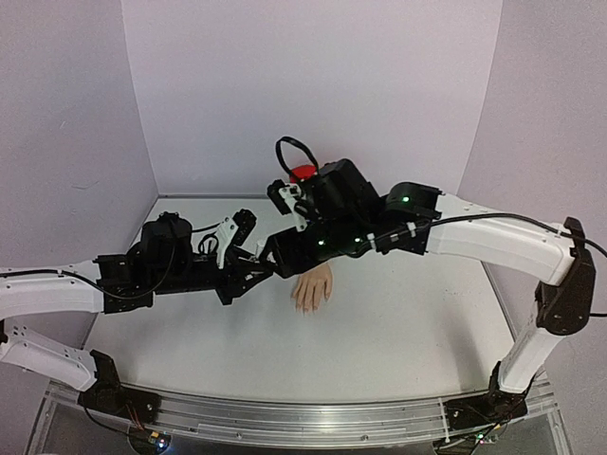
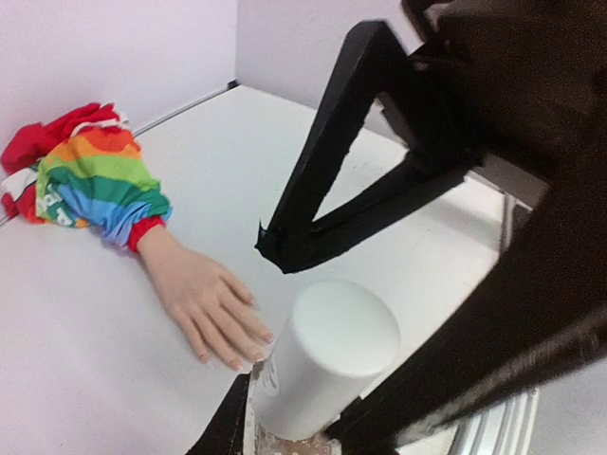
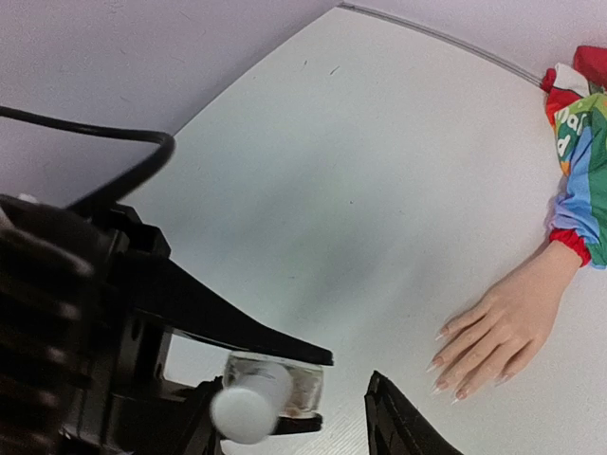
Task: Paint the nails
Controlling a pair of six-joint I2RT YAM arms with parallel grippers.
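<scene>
Nails (image 2: 258, 356): at the fingertips of a pale fake hand (image 1: 313, 287) lying palm down on the white table (image 1: 408, 327), near its middle. The fingers point toward the arm bases. A rainbow-striped sleeve (image 2: 95, 180) covers the wrist on the far side.

Position relative to grippers: both grippers meet just left of the hand, raised above the table surface. Neither touches the hand. From the left wrist view, the fingertips lie just beside and below a small bottle (image 3: 285, 393).

Left gripper (image 2: 299, 431): clamped on the clear bottle, one finger on each side of it. The bottle's white cap (image 2: 332, 351) stands up out of the grip, tilted toward the camera. The left arm reaches in low from the left edge, stretched nearly flat across the table.

Right gripper (image 1: 277, 251): its tip hangs just above and beyond the cap, apart from it, with nothing in its grasp. The right arm comes from the right side, rises at the elbow and crosses over the fake hand.

Limits of view: only the tips of the right fingers show in the right wrist view, but with a wide gap between them, so that gripper stands open. From above, the arms hide the bottle and most of the sleeve. The nails' colour is too small to judge.
</scene>
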